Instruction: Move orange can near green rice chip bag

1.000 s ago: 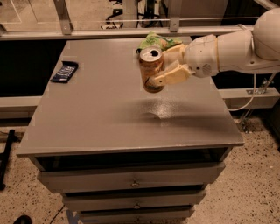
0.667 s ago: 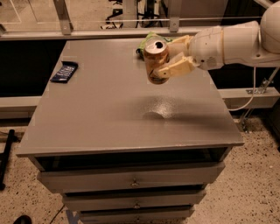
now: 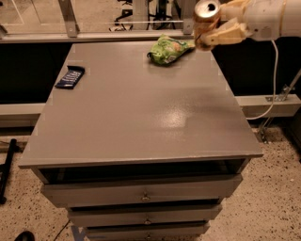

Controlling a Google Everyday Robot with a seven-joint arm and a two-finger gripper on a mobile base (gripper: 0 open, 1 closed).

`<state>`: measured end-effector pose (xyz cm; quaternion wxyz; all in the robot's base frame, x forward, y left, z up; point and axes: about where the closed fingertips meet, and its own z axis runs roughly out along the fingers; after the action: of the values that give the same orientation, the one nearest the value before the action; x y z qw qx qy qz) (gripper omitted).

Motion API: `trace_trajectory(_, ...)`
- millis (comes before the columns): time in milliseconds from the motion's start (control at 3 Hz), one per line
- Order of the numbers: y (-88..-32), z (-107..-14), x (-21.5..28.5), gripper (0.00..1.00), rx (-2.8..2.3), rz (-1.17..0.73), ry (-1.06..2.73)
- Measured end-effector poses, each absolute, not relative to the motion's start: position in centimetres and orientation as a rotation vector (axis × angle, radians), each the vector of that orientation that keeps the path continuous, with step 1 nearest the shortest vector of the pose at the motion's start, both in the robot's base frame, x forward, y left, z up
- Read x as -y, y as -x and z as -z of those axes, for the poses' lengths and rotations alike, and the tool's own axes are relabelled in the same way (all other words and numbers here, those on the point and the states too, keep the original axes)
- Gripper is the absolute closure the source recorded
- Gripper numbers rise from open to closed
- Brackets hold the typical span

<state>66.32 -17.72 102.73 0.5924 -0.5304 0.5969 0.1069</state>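
Since a second ago we see the orange can (image 3: 206, 13) carried from above the middle of the table to the far right corner, higher and further back; the bag it used to cover now shows in full.

Nearest us are the grey drawers (image 3: 141, 193) under the front edge of the table (image 3: 141, 122); the wide grey top has a dull shine in the middle; to the left, toward the back, lies a flat dark blue packet (image 3: 70, 77), well apart from everything else. Near the far edge, right of centre, sits the green chip bag (image 3: 168, 48), crumpled and resting on the top. Just to its right and above it hangs the can, off the surface, its silver top tipped toward us; the gripper (image 3: 212, 29) is closed around the can's body, tan fingers (image 3: 225, 34) pressed to its side, with the pale arm (image 3: 268, 16) reaching in from the right.

We judge the carry to be nearly over: the can is already close beside the bag but not yet set down. The next move calls for lowering it straight onto the bare top just right of the bag, keeping it upright and well inside the table's right edge; only then should the fingers let go.
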Motion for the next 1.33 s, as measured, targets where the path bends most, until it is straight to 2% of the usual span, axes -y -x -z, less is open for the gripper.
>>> trace_trajectory(667, -75.1, -100.9, 23.7, 1.0, -1.452, -0.264, 0.975)
trace_trajectory(1333, -79.9, -95.5, 24.2, 1.0, -1.599, -0.292, 0.876)
